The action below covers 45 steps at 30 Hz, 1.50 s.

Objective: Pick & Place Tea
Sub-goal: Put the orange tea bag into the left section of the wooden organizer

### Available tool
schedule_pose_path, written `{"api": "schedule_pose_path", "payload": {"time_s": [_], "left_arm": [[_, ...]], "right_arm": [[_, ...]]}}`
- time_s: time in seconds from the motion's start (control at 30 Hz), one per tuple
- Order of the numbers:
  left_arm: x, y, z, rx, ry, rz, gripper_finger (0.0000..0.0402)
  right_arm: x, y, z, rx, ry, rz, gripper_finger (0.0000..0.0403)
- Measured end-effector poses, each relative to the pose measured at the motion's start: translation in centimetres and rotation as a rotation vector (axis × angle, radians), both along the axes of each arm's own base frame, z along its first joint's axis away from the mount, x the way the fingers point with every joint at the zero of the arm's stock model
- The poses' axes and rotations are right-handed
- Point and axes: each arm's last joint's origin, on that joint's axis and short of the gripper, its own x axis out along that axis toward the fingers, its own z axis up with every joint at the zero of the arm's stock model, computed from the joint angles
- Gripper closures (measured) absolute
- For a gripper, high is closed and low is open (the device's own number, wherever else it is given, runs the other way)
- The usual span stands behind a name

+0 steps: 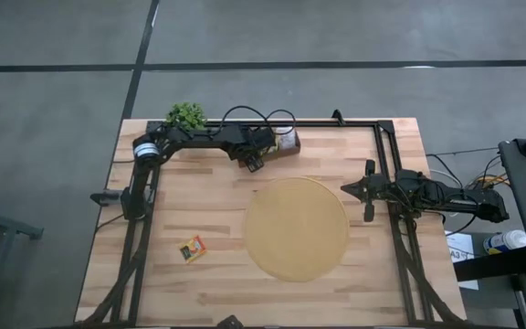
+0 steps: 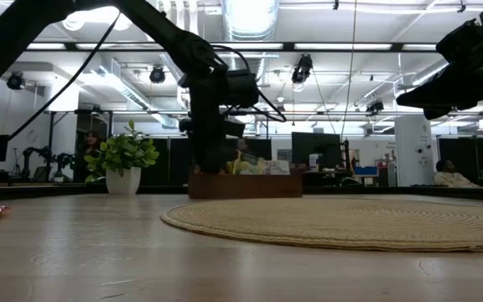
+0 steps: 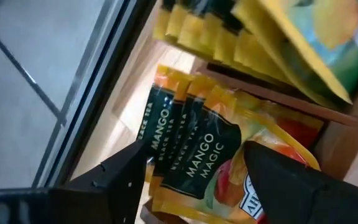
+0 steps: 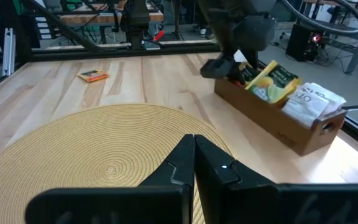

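The brown wooden tray (image 1: 286,142) stands at the table's far edge and holds upright tea sachets. In the left wrist view I see orange-yellow sachets with dark labels (image 3: 197,162) and yellow-green ones (image 3: 229,37) in the slot behind. My left gripper (image 3: 204,186) is open at the tray's left end (image 4: 229,84), one finger on each side of the orange-yellow bunch. One orange-red sachet (image 1: 192,248) lies flat on the table, near left. My right gripper (image 4: 194,152) is shut and hovers over the right edge of the round tan mat (image 1: 297,228). My left gripper's fingers (image 3: 123,180) stand on either side of the orange-yellow sachets' upper edges (image 3: 185,93), coming down into the tray slot. I cannot tell whether they touch the sachets. The sachets stand upright in the tray.
A potted plant (image 1: 185,114) stands at the far left corner, beside the left arm. White sachets (image 4: 312,102) fill the tray's right end. A black frame (image 1: 386,146) runs along the table's far and side edges. Bare wood lies around the mat.
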Motion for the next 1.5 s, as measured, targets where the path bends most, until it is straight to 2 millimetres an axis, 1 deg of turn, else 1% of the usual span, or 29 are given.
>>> {"api": "schedule_pose_path", "payload": {"time_s": [0.13, 0.23, 0.33, 0.47, 0.57, 0.7, 0.83, 1.13, 1.27, 1.4, 1.5], "left_arm": [[0.3, 0.0, -0.5, -0.038, -0.039, -0.065, 0.0148], [0.1, -0.3, -1.2, -0.117, -0.072, -0.088, 0.0156], [-0.3, -0.9, -2.4, -0.251, -0.102, -0.111, 0.0160], [-0.9, -1.5, -3.8, -0.357, -0.128, -0.100, 0.0161], [-1.3, -1.8, -4.6, -0.376, -0.121, -0.097, 0.0161], [-1.5, -2.0, -4.7, -0.384, -0.102, -0.080, 0.0161], [-1.3, -1.8, -3.4, -0.376, -0.080, -0.074, 0.0161], [0.4, -1.1, 1.5, -0.341, -0.081, -0.102, 0.0161], [0.7, -0.9, 3.7, -0.331, -0.085, -0.099, 0.0161], [0.6, -1.0, 4.9, -0.343, -0.064, -0.098, 0.0161], [0.4, -1.1, 5.2, -0.357, -0.047, -0.092, 0.0161]], "right_arm": [[0.0, 0.0, 0.0, 0.000, 0.000, 0.000, 0.0394], [0.0, 0.0, 0.0, 0.000, 0.000, 0.000, 0.0394], [0.0, 0.0, 0.0, 0.000, 0.000, 0.000, 0.0394], [0.0, 0.0, 0.0, 0.000, 0.000, 0.000, 0.0394], [0.0, 0.0, 0.0, 0.000, 0.000, 0.000, 0.0394], [0.0, 0.0, 0.0, 0.000, 0.000, 0.000, 0.0394], [0.0, 0.0, 0.0, 0.000, 0.000, 0.000, 0.0394], [0.0, 0.0, 0.0, 0.000, 0.000, 0.000, 0.0394], [0.0, 0.0, 0.0, 0.000, 0.000, 0.000, 0.0394], [0.0, 0.0, 0.0, 0.000, 0.000, 0.000, 0.0394], [0.0, 0.0, 0.0, 0.000, 0.000, 0.000, 0.0394]]}}
